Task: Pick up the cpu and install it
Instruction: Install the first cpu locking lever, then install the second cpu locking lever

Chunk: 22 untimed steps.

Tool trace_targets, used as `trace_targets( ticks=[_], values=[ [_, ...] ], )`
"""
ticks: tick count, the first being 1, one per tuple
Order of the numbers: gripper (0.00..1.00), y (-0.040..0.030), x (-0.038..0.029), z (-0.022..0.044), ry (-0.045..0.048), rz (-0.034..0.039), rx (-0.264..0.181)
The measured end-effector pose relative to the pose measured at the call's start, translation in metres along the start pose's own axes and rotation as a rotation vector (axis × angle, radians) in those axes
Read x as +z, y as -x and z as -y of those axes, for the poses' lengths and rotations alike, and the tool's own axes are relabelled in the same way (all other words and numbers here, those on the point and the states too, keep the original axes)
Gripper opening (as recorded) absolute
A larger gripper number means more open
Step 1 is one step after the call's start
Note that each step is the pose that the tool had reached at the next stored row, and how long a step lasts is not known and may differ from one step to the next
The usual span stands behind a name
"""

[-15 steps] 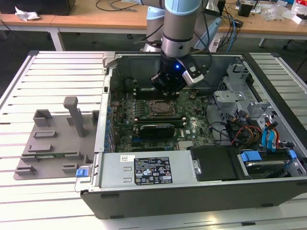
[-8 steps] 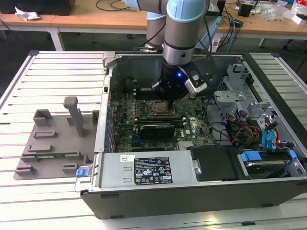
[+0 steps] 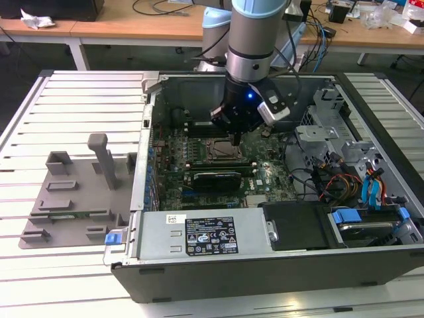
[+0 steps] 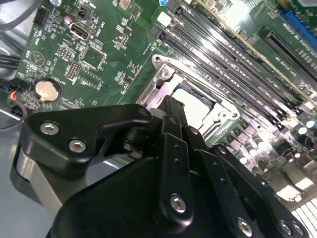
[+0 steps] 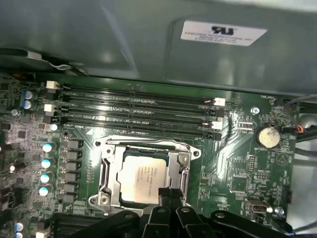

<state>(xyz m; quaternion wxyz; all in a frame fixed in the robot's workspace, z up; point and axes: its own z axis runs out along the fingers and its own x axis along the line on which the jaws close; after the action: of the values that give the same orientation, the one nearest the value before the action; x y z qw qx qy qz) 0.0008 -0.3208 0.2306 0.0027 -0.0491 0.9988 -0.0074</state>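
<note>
One gripper (image 5: 169, 194) hangs over the motherboard (image 5: 237, 148) inside the open computer case (image 3: 199, 278), its fingers (image 4: 173, 111) pressed together with nothing between them. Just beyond the fingertips, the cpu (image 5: 141, 176) lies flat in its metal-rimmed socket (image 5: 106, 171), with the memory slots (image 5: 133, 106) farther past it.

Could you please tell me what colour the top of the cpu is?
Silvery-white metal; the cpu shows best in the first wrist view, inside its socket frame.
</note>
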Motion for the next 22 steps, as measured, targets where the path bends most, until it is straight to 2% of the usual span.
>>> trace_targets(
  ticks=[4,10,12,22],
  values=[
    [0.11,0.0001,-0.005,0.0001,-0.0009,0.0004,0.0],
    [0.11,0.0001,-0.0196,0.0004,-0.0046,0.0011,0.0],
    [0.11,0.0001,-0.0227,0.0004,-0.0045,0.0014,0.0],
    [0.11,0.0001,-0.0237,0.0004,-0.0045,0.0013,0.0]
  ],
)
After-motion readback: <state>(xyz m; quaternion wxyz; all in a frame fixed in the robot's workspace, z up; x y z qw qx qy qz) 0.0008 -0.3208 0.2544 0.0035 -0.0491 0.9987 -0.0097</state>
